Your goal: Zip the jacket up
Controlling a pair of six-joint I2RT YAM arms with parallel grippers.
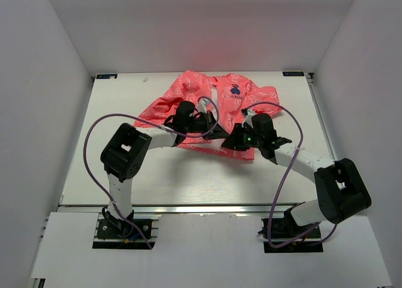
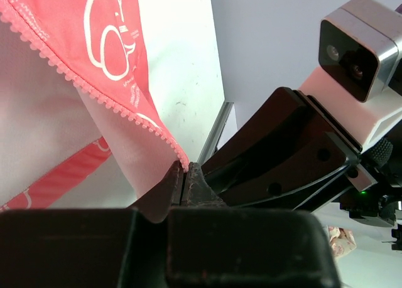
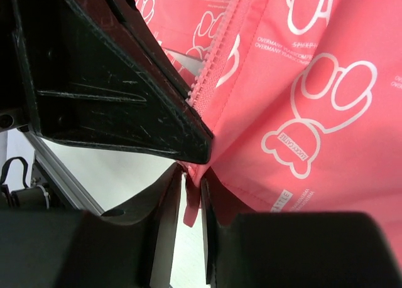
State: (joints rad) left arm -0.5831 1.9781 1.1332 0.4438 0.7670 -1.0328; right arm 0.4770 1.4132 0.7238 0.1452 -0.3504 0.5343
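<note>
On worktop [image 1: 207,181], toward far edge near its middle: jacket [image 1: 207,106], rumpled. At near hem, left gripper [image 2: 185,181] clamped on corner below zipper teeth [image 2: 94,87]; right gripper [image 3: 191,197] closed on pink tab [image 3: 190,214]. Could snag thin fabric in teeth, or slip off hem under uneven pull.

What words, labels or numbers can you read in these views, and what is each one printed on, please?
"OVERMANY": small white print on the jacket, right wrist view; the words after it are too small.
Lettering inside the white outline figure: too blurred to read.
Lettering under the dark blue emblem: too small.
Dark labels at the far corners of the table: too small.
</note>
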